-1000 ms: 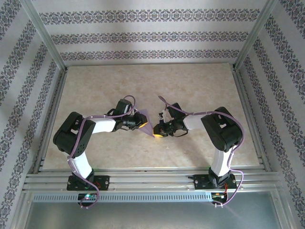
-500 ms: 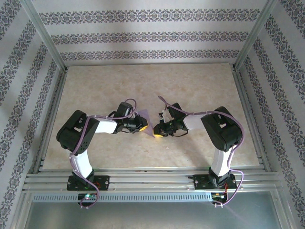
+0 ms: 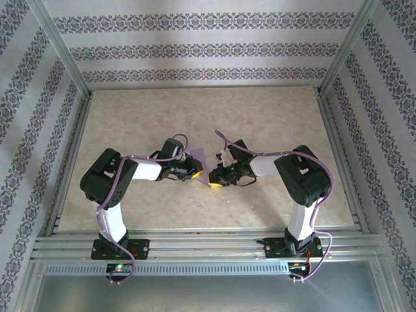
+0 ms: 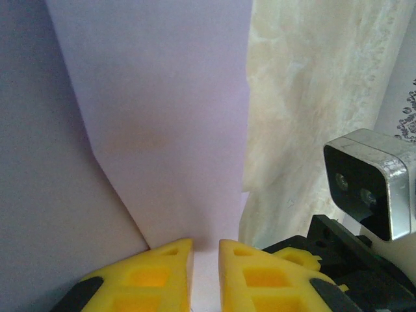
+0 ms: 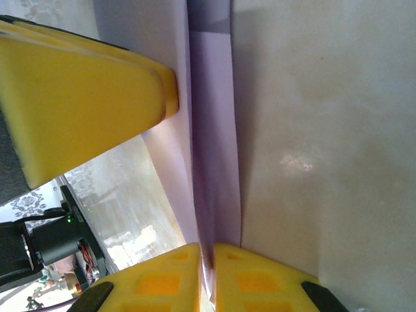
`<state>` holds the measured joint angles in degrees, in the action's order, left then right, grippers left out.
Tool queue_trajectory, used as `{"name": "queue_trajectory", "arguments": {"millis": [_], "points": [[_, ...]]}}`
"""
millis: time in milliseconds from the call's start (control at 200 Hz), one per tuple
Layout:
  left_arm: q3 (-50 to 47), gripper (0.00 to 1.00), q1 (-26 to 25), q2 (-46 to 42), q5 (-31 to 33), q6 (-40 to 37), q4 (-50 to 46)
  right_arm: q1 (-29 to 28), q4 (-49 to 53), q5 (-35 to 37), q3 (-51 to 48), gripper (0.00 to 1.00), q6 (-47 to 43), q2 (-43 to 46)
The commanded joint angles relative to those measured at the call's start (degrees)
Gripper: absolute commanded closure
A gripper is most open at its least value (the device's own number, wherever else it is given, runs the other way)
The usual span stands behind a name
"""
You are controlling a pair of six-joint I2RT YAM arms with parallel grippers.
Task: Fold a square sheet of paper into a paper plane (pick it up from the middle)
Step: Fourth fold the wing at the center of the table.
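The left arm (image 3: 116,185) and the right arm (image 3: 300,177) bend in toward each other. The left gripper (image 3: 195,173) and the right gripper (image 3: 214,184) meet low down, almost tip to tip. Each one's yellow fingers are slightly apart at the lavender paper (image 4: 169,117).

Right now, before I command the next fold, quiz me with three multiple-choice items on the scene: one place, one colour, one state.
1. Where is the lavender paper?
A) mid-way across the table, between the left claw and right claw
B) far left corner
C) on the near rail
2. What colour are the claw fingers?
A) blue
B) red
C) yellow
3. How is the left claw?
A) wide open
B) slightly open at the paper
C) shut on nothing
Answers: 1 A, the top view shows it where the arms meet; 2 C, both wrist views show yellow; 3 B, paper runs into its narrow gap.
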<state>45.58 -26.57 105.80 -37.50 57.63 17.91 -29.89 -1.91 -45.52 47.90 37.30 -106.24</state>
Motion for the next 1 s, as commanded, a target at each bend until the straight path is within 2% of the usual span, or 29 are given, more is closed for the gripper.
{"name": "queue_trajectory", "arguments": {"millis": [0,270,520,630,844,914,994], "points": [[0.9,0.81,-0.7,1.5,1.5,-1.0,-3.9,-0.7,3.6,2.8,-0.1,0.84,-0.5,1.7],[0.7,0.81,-0.7,1.7,1.7,-1.0,-4.0,-1.4,5.9,3.0,-0.2,0.84,-0.6,2.4],[0.7,0.81,-0.7,1.7,1.9,-1.0,-4.2,-2.0,6.2,3.6,0.4,0.89,-0.8,0.2],[0.6,0.81,-0.7,1.6,2.1,-1.0,-4.6,-2.3,6.2,4.2,0.5,0.87,-0.7,-0.6],[0.8,0.81,-0.7,1.5,2.4,-1.5,-6.1,-0.2,5.8,7.8,-0.2,0.73,-0.2,10.3],[1.0,0.81,-0.7,1.4,2.5,-1.7,-6.5,-0.1,6.0,8.8,-0.4,0.73,-0.6,12.2],[1.1,0.81,-0.7,1.4,2.8,-1.7,-6.6,-0.4,5.0,7.4,-0.1,0.77,-0.4,11.9]]}}
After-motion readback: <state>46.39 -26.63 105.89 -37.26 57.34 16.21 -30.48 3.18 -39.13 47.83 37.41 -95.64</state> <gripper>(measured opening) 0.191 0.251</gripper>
